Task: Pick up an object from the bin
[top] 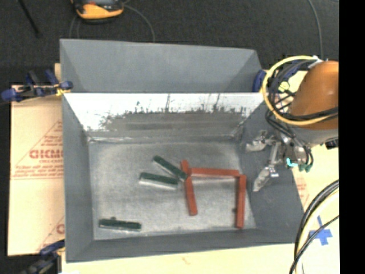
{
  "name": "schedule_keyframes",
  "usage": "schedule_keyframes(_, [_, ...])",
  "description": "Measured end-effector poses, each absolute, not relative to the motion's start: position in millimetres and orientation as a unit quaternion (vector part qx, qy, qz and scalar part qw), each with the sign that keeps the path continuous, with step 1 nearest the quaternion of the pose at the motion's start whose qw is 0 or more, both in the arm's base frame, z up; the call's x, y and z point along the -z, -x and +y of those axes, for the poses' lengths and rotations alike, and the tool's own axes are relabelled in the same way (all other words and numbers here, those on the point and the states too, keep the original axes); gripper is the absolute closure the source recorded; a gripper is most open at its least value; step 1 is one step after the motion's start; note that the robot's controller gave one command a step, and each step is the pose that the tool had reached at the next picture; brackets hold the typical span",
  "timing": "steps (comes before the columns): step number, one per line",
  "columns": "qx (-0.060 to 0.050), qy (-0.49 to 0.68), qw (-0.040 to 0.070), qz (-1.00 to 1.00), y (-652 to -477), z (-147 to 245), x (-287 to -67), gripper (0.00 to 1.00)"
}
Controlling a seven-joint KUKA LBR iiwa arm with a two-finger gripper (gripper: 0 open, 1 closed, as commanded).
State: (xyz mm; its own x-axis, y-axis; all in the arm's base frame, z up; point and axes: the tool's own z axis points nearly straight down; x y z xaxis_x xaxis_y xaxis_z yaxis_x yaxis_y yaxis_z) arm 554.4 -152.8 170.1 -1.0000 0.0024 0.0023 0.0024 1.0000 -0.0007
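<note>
Gripper [261, 163] hung over right wall of bin [274, 210], fingers spread, apparently empty. Red bar [240, 201] lay nearest, just leftward; descent needed centring, jaws straddling its narrow width.

Robotics lab: cabled arm [312, 93], metal bin [159, 73].

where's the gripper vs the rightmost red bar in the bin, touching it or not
Apart. The camera view shows a strip of bare grey bin wall between the open gripper and the rightmost red bar.
</note>
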Motion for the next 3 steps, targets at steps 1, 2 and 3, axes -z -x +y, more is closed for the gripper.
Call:
schedule_keyframes(1, [-0.001,0.000,-0.002,-1.000,-556.3,-152.5,-173.5,0.00])
schedule_keyframes(2, [-0.002,-0.049,-0.008,-0.999,-584.3,-144.5,-82.5,1.00])
schedule_keyframes(3, [-0.002,-0.049,-0.008,-0.999,-584.3,-144.4,-82.5,1.00])
